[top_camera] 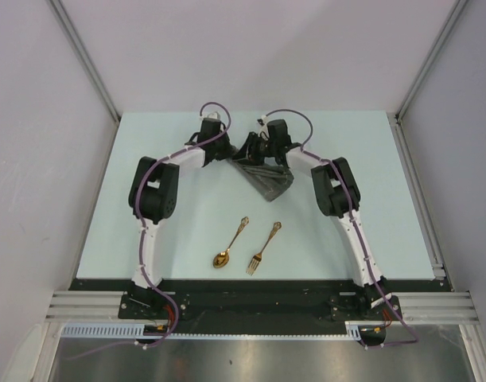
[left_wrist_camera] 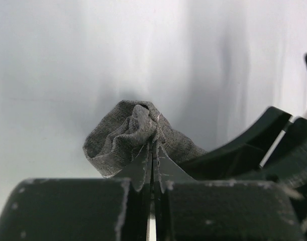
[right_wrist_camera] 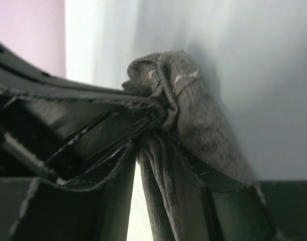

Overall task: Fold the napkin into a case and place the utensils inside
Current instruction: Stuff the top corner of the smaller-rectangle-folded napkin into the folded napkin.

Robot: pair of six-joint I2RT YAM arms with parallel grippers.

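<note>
The napkin point(top_camera: 270, 182) is a dark grey cloth, bunched up and hanging between my two grippers at the far middle of the table, with its lower end on the surface. My left gripper point(top_camera: 235, 153) is shut on a gathered bunch of it, and the cloth point(left_wrist_camera: 124, 138) bulges just past the fingertips point(left_wrist_camera: 143, 168). My right gripper point(top_camera: 258, 156) is opening on the same cloth right beside the left one, and folds point(right_wrist_camera: 196, 115) run down between its fingers. The gold spoon point(top_camera: 229, 244) and gold fork point(top_camera: 264, 247) lie side by side near the front edge, apart from both grippers.
The pale green table point(top_camera: 147, 159) has grey walls on three sides and a metal rail point(top_camera: 417, 183) along its right edge. A black strip point(top_camera: 250, 283) runs along the front by the arm bases. The right gripper's black fingers point(left_wrist_camera: 248, 143) show in the left wrist view.
</note>
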